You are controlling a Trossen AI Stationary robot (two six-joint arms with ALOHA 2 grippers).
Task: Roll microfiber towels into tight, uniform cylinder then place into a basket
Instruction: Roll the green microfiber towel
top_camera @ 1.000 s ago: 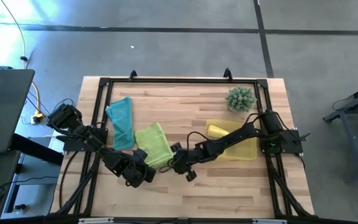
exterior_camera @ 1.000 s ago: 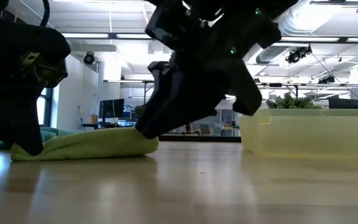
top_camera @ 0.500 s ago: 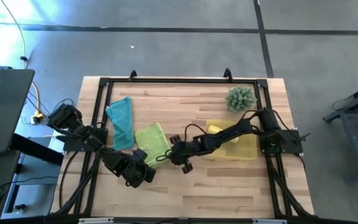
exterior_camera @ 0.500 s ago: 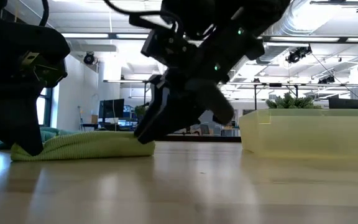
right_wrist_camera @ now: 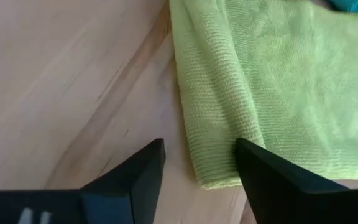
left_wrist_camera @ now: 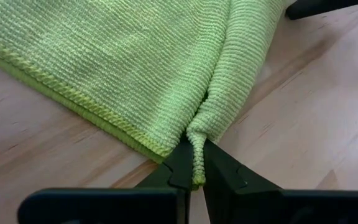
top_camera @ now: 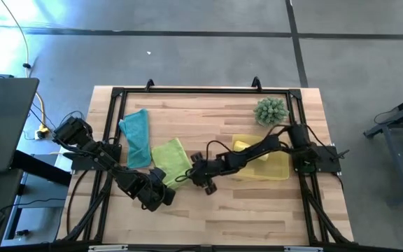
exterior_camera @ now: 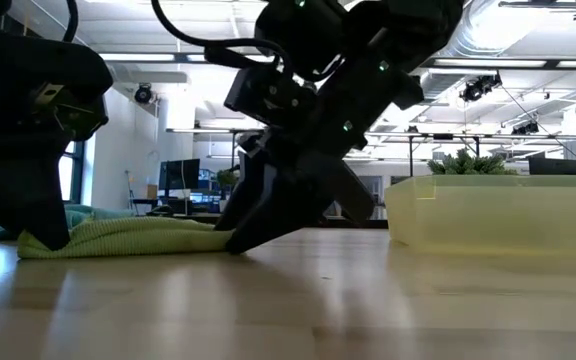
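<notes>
Left gripper (left_wrist_camera: 193, 174) pinches the near corner of the lime green microfiber towel (top_camera: 172, 162); the right gripper (right_wrist_camera: 199, 163), fingers spread, sits at its right edge. Three towels: lime, teal (top_camera: 137, 133) at left, yellow (top_camera: 244, 147) inside one translucent yellow basket (top_camera: 280, 168). Wooden table (top_camera: 257, 210), grey floor around.

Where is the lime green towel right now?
In the high view the lime green towel lies left of centre on the table, between the teal towel and the yellow basket, its near corner pinched by the left gripper.
</notes>
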